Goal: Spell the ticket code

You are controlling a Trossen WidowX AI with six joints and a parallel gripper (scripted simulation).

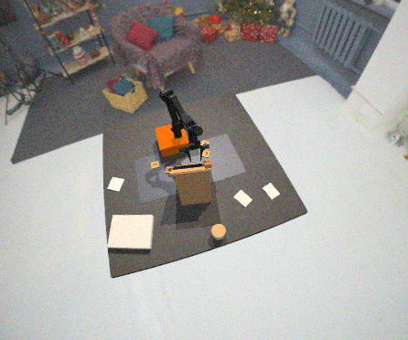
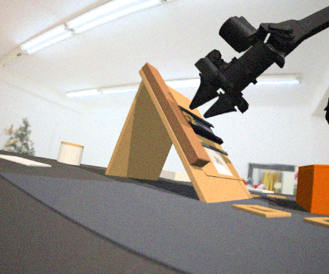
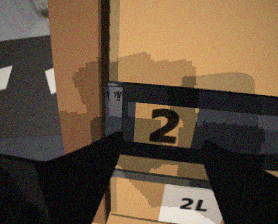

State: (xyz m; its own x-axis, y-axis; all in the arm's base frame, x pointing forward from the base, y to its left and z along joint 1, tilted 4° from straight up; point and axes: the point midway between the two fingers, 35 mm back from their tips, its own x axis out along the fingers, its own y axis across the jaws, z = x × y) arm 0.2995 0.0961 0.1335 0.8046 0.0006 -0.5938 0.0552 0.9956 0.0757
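The tan sloped board (image 1: 193,188) (image 2: 223,192) carries a dark letter rail (image 2: 204,131) (image 3: 230,135) across its face. A tile marked 2 (image 3: 165,126) sits upright in the rail near the brown end block (image 3: 79,40) (image 2: 181,128), with a small gap on its left. The ticket (image 3: 172,200) (image 2: 219,163) below shows "2L"; a finger may hide more. My gripper (image 1: 196,160) (image 2: 198,113) (image 3: 162,141) is open and empty, its fingers standing apart just off the rail, either side of the 2 tile. Loose tiles (image 1: 153,163) (image 1: 204,154) (image 2: 248,208) (image 2: 315,222) lie flat; their letters are unreadable.
An orange box (image 1: 171,146) (image 2: 322,191) stands on the arm's side of the board. Behind the board are a cream box (image 1: 131,232), a round lidded cup (image 1: 219,232) (image 2: 70,155) near the counter edge, and white cards (image 1: 115,184) (image 1: 242,198) (image 1: 271,191).
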